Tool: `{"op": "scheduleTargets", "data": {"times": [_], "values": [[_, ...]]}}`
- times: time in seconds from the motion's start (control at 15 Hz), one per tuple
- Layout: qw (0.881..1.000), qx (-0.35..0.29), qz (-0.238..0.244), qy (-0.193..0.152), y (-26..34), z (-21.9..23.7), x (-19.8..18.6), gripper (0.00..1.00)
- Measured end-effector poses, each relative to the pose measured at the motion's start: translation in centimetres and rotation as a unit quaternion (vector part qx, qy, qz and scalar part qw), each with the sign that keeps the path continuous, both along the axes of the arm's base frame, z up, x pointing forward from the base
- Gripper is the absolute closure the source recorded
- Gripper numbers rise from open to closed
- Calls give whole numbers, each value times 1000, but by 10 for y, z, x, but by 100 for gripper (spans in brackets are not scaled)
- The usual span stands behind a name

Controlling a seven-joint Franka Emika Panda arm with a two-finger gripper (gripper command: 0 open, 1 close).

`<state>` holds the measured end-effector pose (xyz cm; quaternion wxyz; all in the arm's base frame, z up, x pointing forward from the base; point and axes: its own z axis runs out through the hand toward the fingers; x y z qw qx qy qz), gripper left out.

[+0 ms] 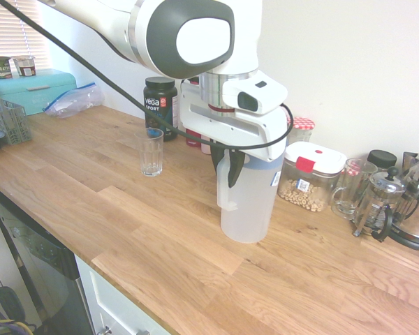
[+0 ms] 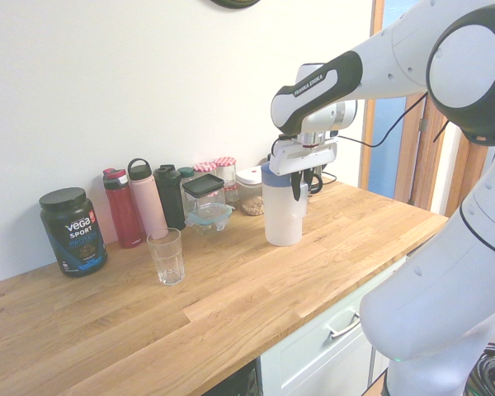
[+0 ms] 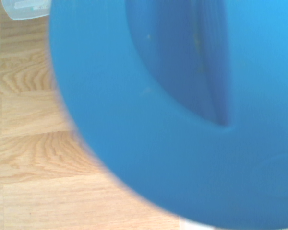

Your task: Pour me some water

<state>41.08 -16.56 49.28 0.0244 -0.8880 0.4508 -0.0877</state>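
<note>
Blue lid [image 3: 182,120] fills the wrist view, capping the translucent water jug [image 1: 246,199] upright on the wooden worktop [image 1: 160,237]. Pointing straight down, the pincer [image 1: 232,166] is clamped on the jug's handle. Well apart from the jug stands 1 empty glass [image 1: 152,152]

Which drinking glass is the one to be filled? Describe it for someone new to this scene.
On the long wooden countertop, look in front of the black Vega Sport tub. The clear, faceted, empty tumbler stands alone there, unlike the lidded bottles behind it.
</note>
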Motion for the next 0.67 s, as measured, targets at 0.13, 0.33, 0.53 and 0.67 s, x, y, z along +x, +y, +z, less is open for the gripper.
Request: {"op": "scheduleTargets", "data": {"times": [0.13,0.33,0.53,0.67], "values": [[1000,0,1,0,1,0,0,100],[1000,-1,4,0,1,0,0,100],[1000,-7,24,-4,3,5,-1,100],[999,-14,47,-12,4,15,-5,100]]}}
